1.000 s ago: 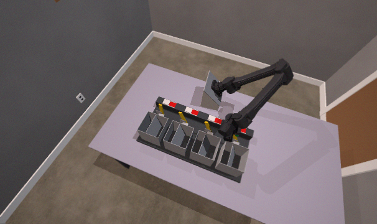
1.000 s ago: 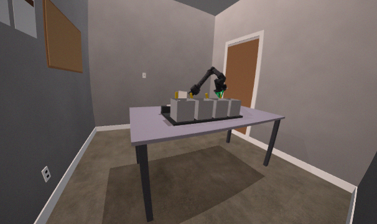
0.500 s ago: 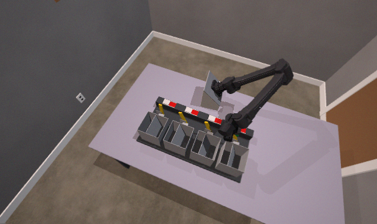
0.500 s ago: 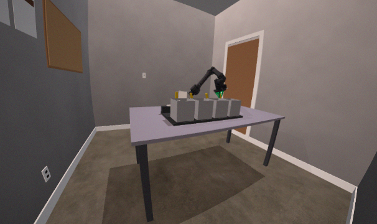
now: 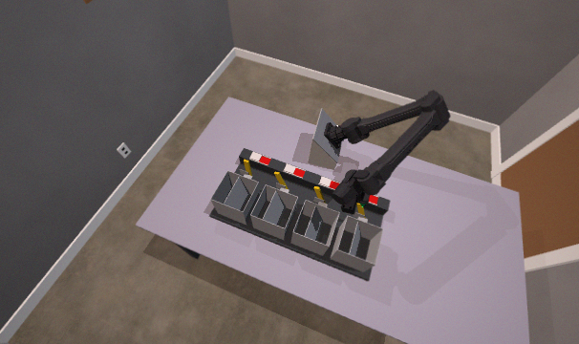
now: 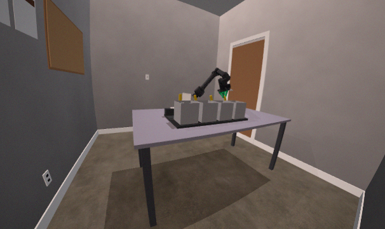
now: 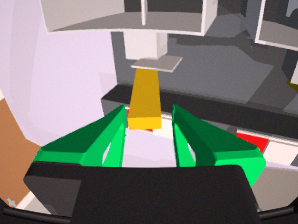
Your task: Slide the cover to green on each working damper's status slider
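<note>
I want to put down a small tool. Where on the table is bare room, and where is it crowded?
Bare table shows beyond the end damper, and between the slider bar and the far edge. Crowded: the dampers' tray, and the yellow lever at the gripper.

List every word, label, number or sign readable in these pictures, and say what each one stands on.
None: no view shows any readable text.
The slider strip carries only plain white and red blocks, with no lettering.
The four dampers and their yellow levers are unmarked.
The brown board and pale panels on the wall are blank.
The wall plate shows sockets only, no writing.
</note>
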You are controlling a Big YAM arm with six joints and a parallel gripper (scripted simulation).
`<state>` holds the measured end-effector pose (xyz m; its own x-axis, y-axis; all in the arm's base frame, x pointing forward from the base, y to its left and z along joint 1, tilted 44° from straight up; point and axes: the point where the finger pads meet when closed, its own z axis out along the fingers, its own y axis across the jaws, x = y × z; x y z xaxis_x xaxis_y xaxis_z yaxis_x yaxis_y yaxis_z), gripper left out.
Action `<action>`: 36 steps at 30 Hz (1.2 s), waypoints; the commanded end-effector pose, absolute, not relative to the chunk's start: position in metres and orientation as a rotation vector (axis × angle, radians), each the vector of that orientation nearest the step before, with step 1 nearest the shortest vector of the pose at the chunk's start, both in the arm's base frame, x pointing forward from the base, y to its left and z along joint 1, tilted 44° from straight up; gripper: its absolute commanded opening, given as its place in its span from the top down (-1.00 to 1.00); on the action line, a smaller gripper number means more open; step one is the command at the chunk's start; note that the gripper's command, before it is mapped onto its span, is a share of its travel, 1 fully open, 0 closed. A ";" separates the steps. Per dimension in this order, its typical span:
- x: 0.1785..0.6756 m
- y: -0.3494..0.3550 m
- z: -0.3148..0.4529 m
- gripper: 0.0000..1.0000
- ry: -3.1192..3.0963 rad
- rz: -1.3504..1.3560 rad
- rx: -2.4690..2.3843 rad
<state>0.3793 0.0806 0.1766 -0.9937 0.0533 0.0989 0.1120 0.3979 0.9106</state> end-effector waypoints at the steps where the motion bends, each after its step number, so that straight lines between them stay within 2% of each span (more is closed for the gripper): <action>1: 0.394 0.061 0.189 0.28 -2.623 -1.713 -0.103; 15: 0.392 0.031 0.202 0.28 -2.624 -1.711 -0.103; 22: 0.387 0.041 0.200 0.28 -2.603 -1.705 -0.078; 36: 0.467 0.055 0.238 0.28 -2.793 -1.410 -0.070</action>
